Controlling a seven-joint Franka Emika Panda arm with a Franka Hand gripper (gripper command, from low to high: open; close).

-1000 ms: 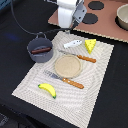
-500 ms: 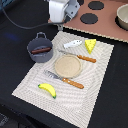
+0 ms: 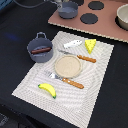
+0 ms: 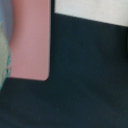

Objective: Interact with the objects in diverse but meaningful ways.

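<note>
Pot (image 3: 39,48), grey-blue, on the placemat (image 3: 95,95) corner toward the exterior view's left, holding the dark brown bar (image 3: 40,50), long axis roughly crosswise to the pot handle. Cheese wedge (image 3: 90,45) and white-and-blue tool (image 3: 73,44) near the mat's far edge; banana (image 3: 47,89) near its front edge. Claw beyond the pot: state cannot be told.

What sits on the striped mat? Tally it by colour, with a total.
Yellow: 2, banana, cheese wedge
Orange-handled: 2, fork, knife
Tan: 1, plate
Grey-blue: 1, pot
Dark brown: 1, bar inside the pot
White-and-blue: 1, tool
Total: 8
</note>
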